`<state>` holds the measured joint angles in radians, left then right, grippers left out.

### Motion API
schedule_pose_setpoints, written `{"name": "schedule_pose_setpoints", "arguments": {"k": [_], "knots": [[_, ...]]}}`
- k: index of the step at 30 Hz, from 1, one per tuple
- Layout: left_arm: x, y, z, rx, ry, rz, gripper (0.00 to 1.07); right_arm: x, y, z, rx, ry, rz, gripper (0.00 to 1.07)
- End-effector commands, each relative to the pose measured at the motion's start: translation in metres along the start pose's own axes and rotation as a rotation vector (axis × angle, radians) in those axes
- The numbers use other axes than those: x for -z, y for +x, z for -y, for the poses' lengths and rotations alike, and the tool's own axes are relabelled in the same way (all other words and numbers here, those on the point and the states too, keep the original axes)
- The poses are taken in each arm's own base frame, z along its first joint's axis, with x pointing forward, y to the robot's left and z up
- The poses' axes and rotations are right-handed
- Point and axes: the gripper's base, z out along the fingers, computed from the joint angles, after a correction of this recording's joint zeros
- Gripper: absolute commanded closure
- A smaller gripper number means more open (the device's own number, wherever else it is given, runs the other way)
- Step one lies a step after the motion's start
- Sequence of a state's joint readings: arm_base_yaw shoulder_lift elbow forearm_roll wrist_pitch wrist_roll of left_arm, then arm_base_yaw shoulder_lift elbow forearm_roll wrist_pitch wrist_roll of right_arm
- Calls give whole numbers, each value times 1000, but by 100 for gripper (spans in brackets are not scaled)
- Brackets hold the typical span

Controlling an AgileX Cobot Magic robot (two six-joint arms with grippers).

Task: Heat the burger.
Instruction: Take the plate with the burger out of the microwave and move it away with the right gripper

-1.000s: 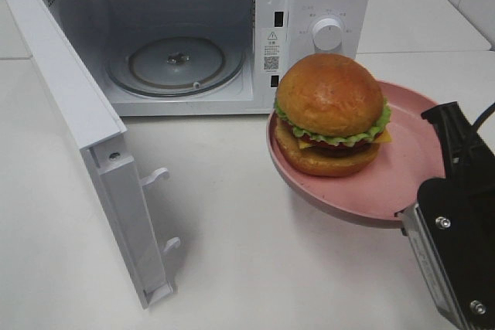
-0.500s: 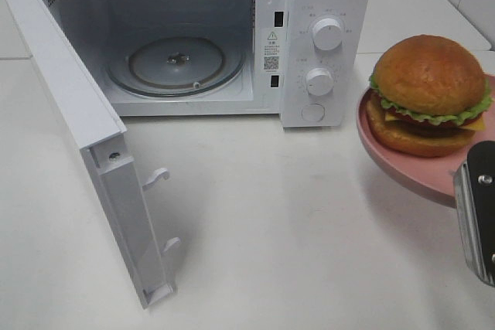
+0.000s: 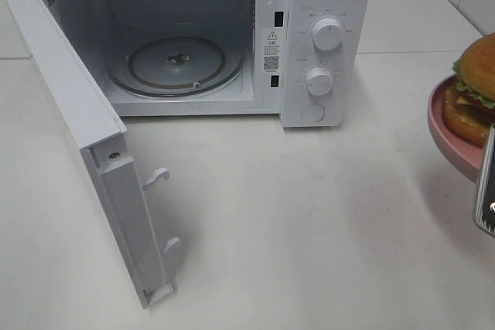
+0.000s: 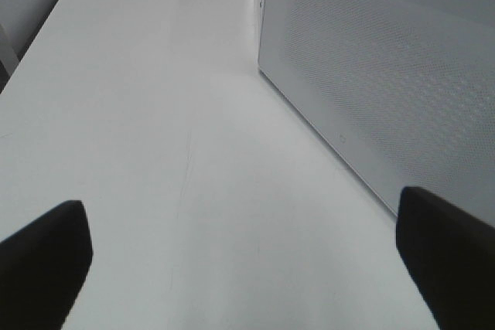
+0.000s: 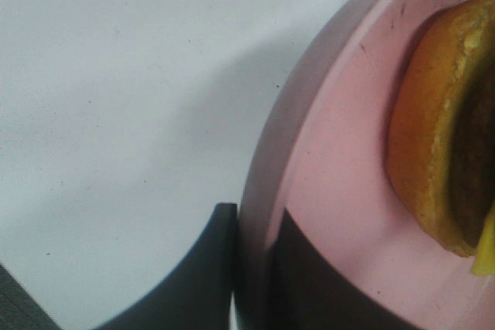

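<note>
Carried away from the microwave (image 3: 193, 36) over the past second, the burger (image 3: 478, 86) on its pink plate (image 3: 452, 133) now sits at the far right edge of the overhead view, half cut off by the frame; a second ago it hung just in front of the control panel. With the plate gone from there, both white dials (image 3: 327, 34) and the round button (image 3: 312, 112) below them show again. The right gripper (image 5: 251, 268) pinches the plate's rim, one dark finger (image 5: 205, 268) under the outside of the rim and the other pressed on the pink inner face, and the burger's bun lies just beyond on the plate. From above only a sliver of that gripper shows, touching the plate's near edge. The microwave door (image 3: 85, 144) stands swung wide to the left, and the glass turntable (image 3: 176, 63) lies bare inside. The left gripper (image 4: 247, 260) has its fingers spread wide apart above the white table (image 4: 155, 113), holding nothing, close beside the door's dotted panel (image 4: 387, 75).
</note>
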<state>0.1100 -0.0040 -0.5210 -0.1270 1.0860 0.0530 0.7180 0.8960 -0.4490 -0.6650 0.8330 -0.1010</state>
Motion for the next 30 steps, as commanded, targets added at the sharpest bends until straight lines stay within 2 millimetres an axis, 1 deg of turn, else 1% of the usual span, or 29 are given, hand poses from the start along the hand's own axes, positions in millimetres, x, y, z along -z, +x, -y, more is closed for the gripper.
{"name": "schedule_pose_setpoints", "arguments": {"k": [1, 3, 5, 6, 10, 11, 13, 14, 16, 17, 18, 19, 20, 22, 23, 25, 26, 27, 29, 30], "knots": [[1, 1, 0, 4, -4, 28, 7, 3, 3, 8, -41, 76, -17, 107], [1, 1, 0, 4, -4, 28, 7, 0, 7, 9, -121, 96, -95, 107], [1, 1, 0, 4, -4, 28, 7, -2, 7, 9, -139, 98, -114, 107], [1, 1, 0, 4, -4, 28, 7, -6, 6, 8, -176, 94, -156, 107], [1, 1, 0, 4, -4, 28, 7, -14, 2, 6, -231, 91, -198, 107], [1, 1, 0, 4, -4, 28, 7, -19, -3, 7, -287, 96, -219, 107], [1, 1, 0, 4, -4, 28, 7, -21, -5, 7, -317, 105, -229, 107], [1, 1, 0, 4, -4, 28, 7, -25, -10, 8, -377, 120, -249, 107], [1, 1, 0, 4, -4, 28, 7, -27, -12, 9, -400, 127, -258, 107], [1, 1, 0, 4, -4, 28, 7, -32, -19, 11, -441, 141, -279, 107], [1, 1, 0, 4, -4, 28, 7, -32, -19, 11, -441, 141, -279, 107], [1, 1, 0, 4, -4, 28, 7, -37, -26, 12, -484, 148, -295, 107], [1, 1, 0, 4, -4, 28, 7, -37, -26, 12, -484, 148, -295, 107], [1, 1, 0, 4, -4, 28, 7, -45, -34, 13, -533, 169, -316, 107], [1, 1, 0, 4, -4, 28, 7, -45, -34, 13, -533, 169, -316, 107], [1, 1, 0, 4, -4, 28, 7, -55, -42, 13, -569, 185, -351, 107], [1, 1, 0, 4, -4, 28, 7, -55, -42, 13, -569, 185, -351, 107], [1, 1, 0, 4, -4, 28, 7, -62, -46, 12, -573, 195, -377, 107], [1, 1, 0, 4, -4, 28, 7, -65, -48, 11, -573, 200, -387, 107], [1, 1, 0, 4, -4, 28, 7, -72, -52, 10, -578, 204, -409, 107]]}}
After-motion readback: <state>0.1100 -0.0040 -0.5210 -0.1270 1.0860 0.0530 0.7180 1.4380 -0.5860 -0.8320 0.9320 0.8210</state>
